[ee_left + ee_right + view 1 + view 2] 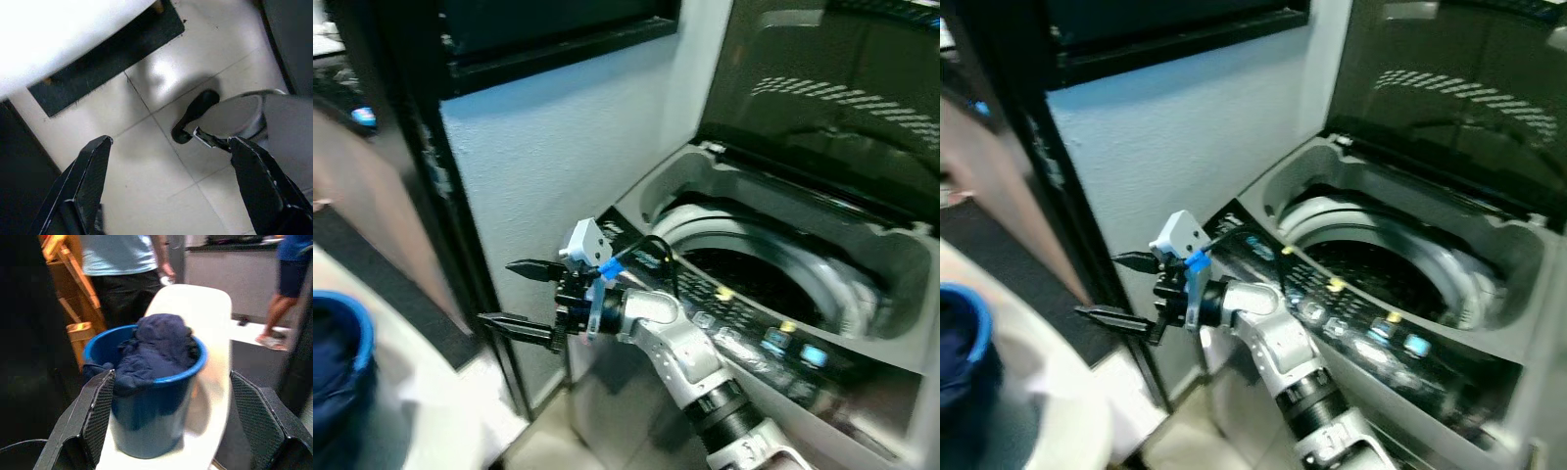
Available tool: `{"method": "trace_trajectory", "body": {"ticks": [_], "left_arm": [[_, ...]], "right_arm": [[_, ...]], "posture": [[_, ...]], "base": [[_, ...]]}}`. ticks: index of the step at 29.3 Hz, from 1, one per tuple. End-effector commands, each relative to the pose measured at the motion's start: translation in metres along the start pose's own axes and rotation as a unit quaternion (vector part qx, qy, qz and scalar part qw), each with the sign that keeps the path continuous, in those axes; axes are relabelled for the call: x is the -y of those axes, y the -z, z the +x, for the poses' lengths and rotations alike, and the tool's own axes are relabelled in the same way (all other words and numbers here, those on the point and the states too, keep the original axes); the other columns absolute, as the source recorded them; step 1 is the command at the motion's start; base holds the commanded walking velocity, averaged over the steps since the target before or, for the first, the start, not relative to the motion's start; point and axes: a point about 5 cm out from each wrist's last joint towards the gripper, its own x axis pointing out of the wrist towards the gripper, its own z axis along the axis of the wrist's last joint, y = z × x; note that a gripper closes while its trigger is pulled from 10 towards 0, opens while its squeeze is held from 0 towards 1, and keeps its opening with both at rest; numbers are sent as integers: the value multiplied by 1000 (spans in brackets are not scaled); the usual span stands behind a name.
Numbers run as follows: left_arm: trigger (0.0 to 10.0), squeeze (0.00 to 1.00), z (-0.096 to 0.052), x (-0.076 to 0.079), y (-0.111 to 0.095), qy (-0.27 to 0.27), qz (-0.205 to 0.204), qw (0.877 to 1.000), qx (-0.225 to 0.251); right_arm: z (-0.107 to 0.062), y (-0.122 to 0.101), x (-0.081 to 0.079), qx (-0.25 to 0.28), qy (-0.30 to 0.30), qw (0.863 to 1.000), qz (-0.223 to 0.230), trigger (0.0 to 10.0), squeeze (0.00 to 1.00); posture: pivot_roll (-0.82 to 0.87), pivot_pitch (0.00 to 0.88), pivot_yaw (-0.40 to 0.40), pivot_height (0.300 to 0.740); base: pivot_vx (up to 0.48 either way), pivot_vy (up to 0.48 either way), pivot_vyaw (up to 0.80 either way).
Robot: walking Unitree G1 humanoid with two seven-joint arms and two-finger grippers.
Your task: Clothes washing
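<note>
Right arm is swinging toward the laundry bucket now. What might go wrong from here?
Three risks, as judgements:
1. The blue bucket sits on a narrow white surface; a push from the open right gripper could tip it.
2. The dark clothes are heaped above the rim and may spill.
3. People stand behind the bucket, out of the arm's path unless they step closer.

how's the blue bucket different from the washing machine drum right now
The blue bucket is heaped with dark navy clothes spilling over its rim; the washing machine drum looks dark, and no laundry can be made out in it. The bucket stands on a white surface, while the drum sits sunk in the grey machine under a raised lid. Both are round and open at the top.
</note>
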Motion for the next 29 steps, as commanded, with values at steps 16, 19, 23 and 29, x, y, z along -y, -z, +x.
{"method": "trace_trajectory", "body": {"ticks": [16, 19, 23, 29], "left_arm": [[10000, 0, -1, 5, 7, 9, 6, 1000, -9], [10000, 0, -1, 5, 7, 10, 7, 1000, -10], [10000, 0, -1, 5, 6, 11, 9, 1000, -10], [10000, 0, -1, 5, 6, 11, 11, 1000, -10]], "right_arm": [[2, 0, -7, 1, -31, 1000, 1, 10000, 0], [2, 1, -7, 0, -25, 1000, 0, 10000, 0], [3, -1, -4, 6, -12, 1000, 2, 10000, 0], [4, -1, -5, 8, -15, 1000, 0, 10000, 0]], "posture": [[199, 0, -55, 740], [199, 0, -55, 740], [197, 0, -54, 740], [197, 0, -54, 740]], "base": [[0, 0, 800], [0, 0, 267], [0, 323, 0], [0, 446, 0]]}}
